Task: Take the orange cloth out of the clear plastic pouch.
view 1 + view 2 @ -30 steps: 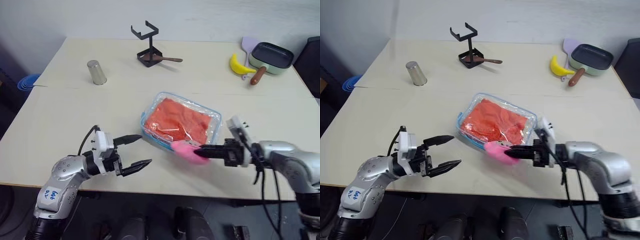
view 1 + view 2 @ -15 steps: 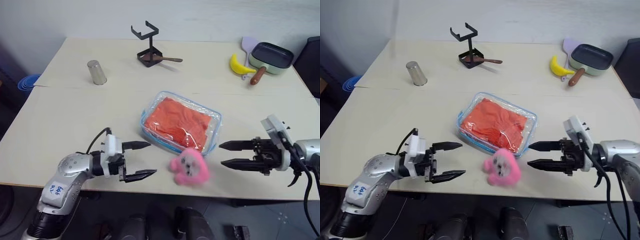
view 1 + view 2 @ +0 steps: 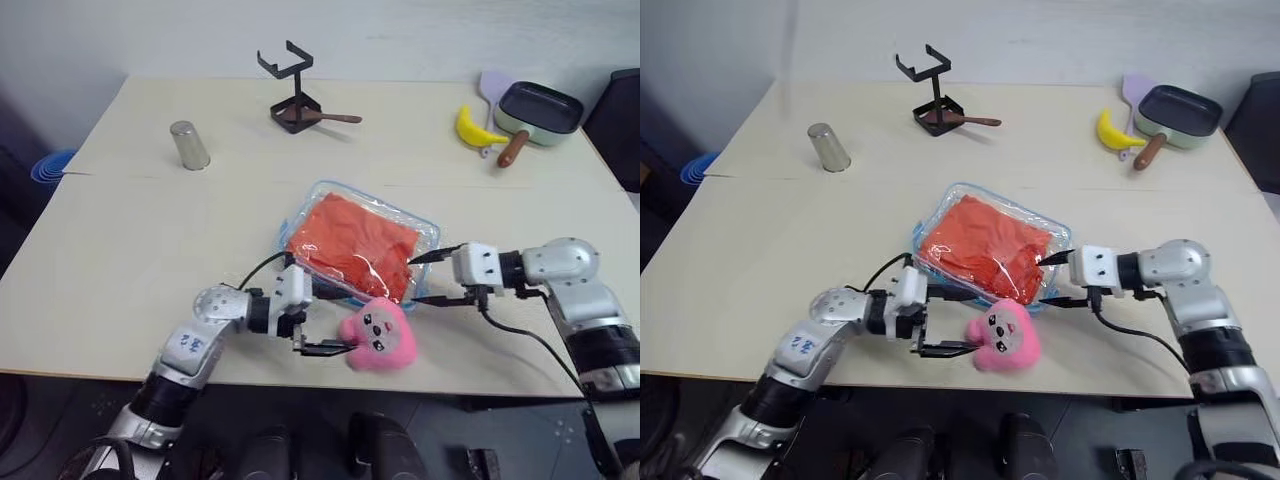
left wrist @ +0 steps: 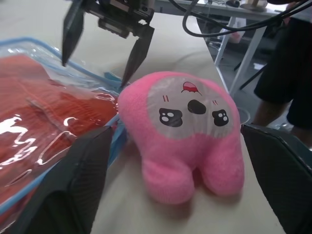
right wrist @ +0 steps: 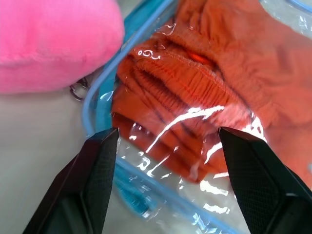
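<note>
The left gripper (image 3: 940,322) sits at the near-left corner of the clear plastic pouch (image 3: 1060,240), jaws apart and empty, pointing rightward with the pink plush toy (image 3: 1002,336) directly ahead between its fingertips. The orange cloth (image 3: 985,245) lies fully inside the pouch at table centre, its long axis running from far left to near right. The plush toy rests against the pouch's near edge, just beside the blue zipper edging. The right gripper (image 3: 1052,280) faces leftward at the pouch's near-right corner, jaws apart and empty, straddling that corner; the right wrist view shows cloth folds under the film directly ahead. Judged from this, the right gripper is better placed to seize the pouch.
</note>
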